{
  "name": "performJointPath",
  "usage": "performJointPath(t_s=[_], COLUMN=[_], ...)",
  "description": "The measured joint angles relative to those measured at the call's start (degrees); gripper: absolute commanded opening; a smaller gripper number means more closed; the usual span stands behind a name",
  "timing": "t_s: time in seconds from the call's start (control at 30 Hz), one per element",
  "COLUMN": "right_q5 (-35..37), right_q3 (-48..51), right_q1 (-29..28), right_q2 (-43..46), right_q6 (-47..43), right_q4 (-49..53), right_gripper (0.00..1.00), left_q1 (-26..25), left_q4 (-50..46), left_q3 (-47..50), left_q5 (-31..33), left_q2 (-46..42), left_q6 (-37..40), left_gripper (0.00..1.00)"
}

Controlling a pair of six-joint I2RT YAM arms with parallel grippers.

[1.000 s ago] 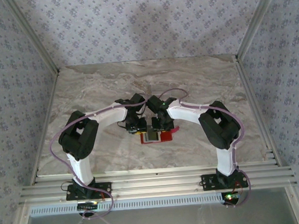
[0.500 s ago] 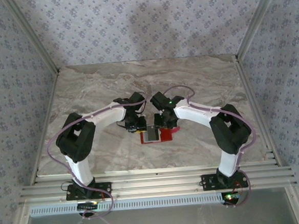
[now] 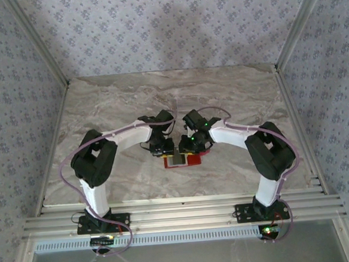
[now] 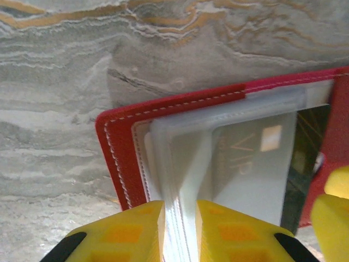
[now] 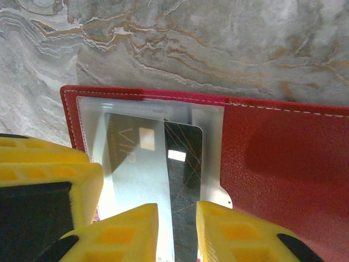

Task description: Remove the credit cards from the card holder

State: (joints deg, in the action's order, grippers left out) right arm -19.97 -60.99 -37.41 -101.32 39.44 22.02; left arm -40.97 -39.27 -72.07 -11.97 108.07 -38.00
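A red card holder (image 3: 193, 161) lay opened flat on the marbled surface (image 3: 101, 112), near the middle and towards the front edge, with both arms bent in over it. Seen from above, its long axis ran left to right, the pale pocket half on the left and the plain red leaf on the right.

From the right wrist, one credit card (image 5: 136, 169) sat partly under the clear pocket (image 5: 90, 117): a dark card marked VIP, its right strip sticking out uncovered (image 5: 185, 164). It had its long sides running straight towards the camera, its far end tucked below the holder's stitched edge. The right fingers (image 5: 240, 234) stood a narrow gap apart, with the dark card's near end showing between them; it could not be told whether they gripped it or only hovered above.

From the left wrist, the left fingers (image 4: 128, 234) were drawn in close on a raised fold of the clear pocket at the holder's outer end (image 4: 117, 158), with the dark card (image 4: 245, 164) just to their right.
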Motion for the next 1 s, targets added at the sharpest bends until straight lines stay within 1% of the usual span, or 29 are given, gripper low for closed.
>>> performJointPath(t_s=[0.23, 0.5, 0.77, 1.0], right_q5=[-2.1, -4.5, -5.5, -8.9], right_q3=[2.0, 2.7, 3.4, 5.8], right_q1=[1.8, 2.0, 2.5, 3.2], right_q2=[0.0, -0.5, -1.6, -1.6], right_q6=[-0.5, -0.9, -0.9, -0.4], right_q4=[-2.3, -4.3, -5.2, -9.8], right_gripper=[0.23, 0.22, 0.21, 0.19], left_q1=[-0.1, -0.3, -0.3, -0.4], left_q4=[-0.4, -1.0, -1.1, -1.3], left_q3=[-0.2, -0.7, -0.8, -1.1], left_q5=[1.3, 1.4, 1.5, 1.5], left_q2=[0.1, 0.5, 0.5, 0.8], left_q6=[0.0, 0.0, 0.0, 0.0], left_gripper=[0.22, 0.22, 0.22, 0.22])
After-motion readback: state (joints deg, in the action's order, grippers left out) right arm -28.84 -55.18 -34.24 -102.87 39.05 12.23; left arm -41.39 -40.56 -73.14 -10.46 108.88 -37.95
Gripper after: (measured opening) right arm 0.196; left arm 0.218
